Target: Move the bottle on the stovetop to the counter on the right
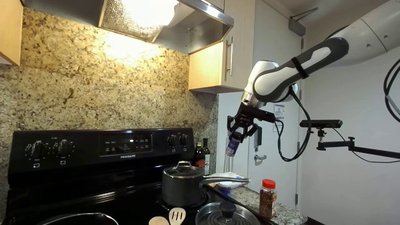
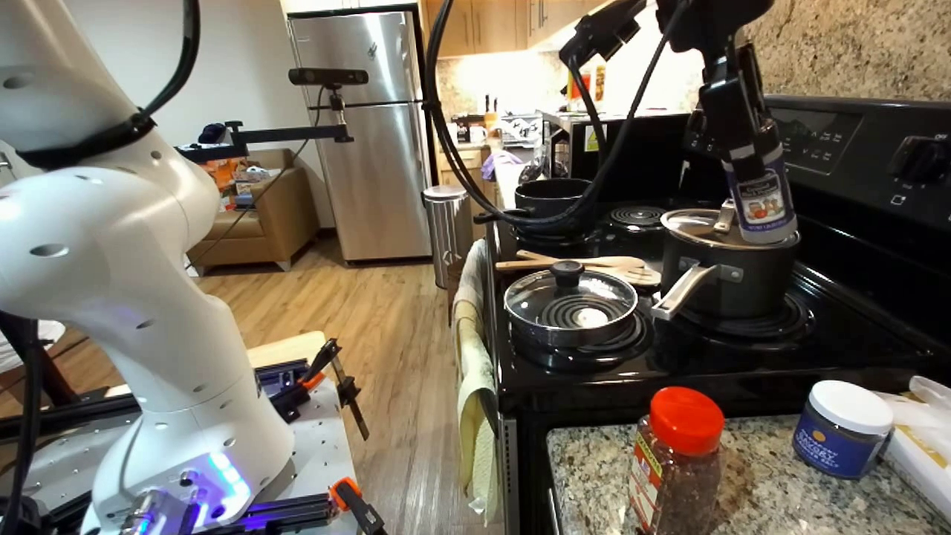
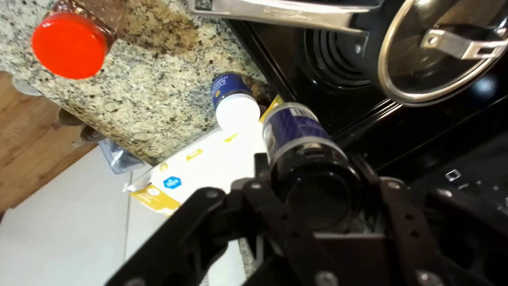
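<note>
The bottle (image 1: 232,147), with a blue-purple label and dark upper end, hangs tilted in the air in both exterior views. My gripper (image 1: 240,133) is shut on its dark end, one finger on each side. In the wrist view the bottle (image 3: 295,125) points away from the gripper (image 3: 313,171), its far end overlapping the seam between stovetop (image 3: 349,119) and counter. The speckled granite counter (image 2: 594,475) adjoins the black stovetop (image 2: 877,353). From an exterior view the bottle (image 2: 759,197) overlaps the pot's lid, well above the counter.
A lidded pot (image 1: 182,187) has long handles reaching toward the counter. On the counter stand a red-lidded jar (image 2: 680,461), a white-lidded blue jar (image 2: 843,431) and a white-yellow package (image 3: 206,167). A glass-lidded pan (image 2: 570,305) and wooden utensils (image 2: 624,271) occupy the stovetop.
</note>
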You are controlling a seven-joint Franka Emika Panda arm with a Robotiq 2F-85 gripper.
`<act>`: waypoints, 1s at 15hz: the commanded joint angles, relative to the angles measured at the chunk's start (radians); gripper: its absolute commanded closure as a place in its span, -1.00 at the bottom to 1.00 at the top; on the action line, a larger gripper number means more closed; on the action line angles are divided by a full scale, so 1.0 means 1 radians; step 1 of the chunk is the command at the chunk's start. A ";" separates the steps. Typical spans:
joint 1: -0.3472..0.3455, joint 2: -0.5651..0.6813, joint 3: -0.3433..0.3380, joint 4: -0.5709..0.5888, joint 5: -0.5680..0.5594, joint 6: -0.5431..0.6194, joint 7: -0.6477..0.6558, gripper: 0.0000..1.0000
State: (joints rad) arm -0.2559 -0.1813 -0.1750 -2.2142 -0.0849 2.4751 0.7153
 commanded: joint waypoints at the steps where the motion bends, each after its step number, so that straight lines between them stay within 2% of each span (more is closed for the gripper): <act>1: -0.054 -0.037 -0.060 -0.033 0.091 -0.035 0.016 0.50; 5: -0.119 -0.022 -0.104 -0.058 0.070 -0.071 0.059 0.50; 7: -0.123 -0.013 -0.124 -0.076 0.086 -0.066 -0.011 0.50; 9: -0.125 -0.010 -0.120 -0.093 0.074 -0.023 0.001 0.50; 10: -0.127 -0.002 -0.123 -0.074 0.080 -0.051 0.006 0.00; 14: -0.126 0.000 -0.120 -0.080 0.080 -0.040 0.006 0.00; 15: -0.130 0.018 -0.120 -0.062 0.077 -0.050 0.030 0.50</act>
State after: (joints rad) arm -0.3744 -0.1834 -0.3020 -2.2966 -0.0093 2.4363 0.7253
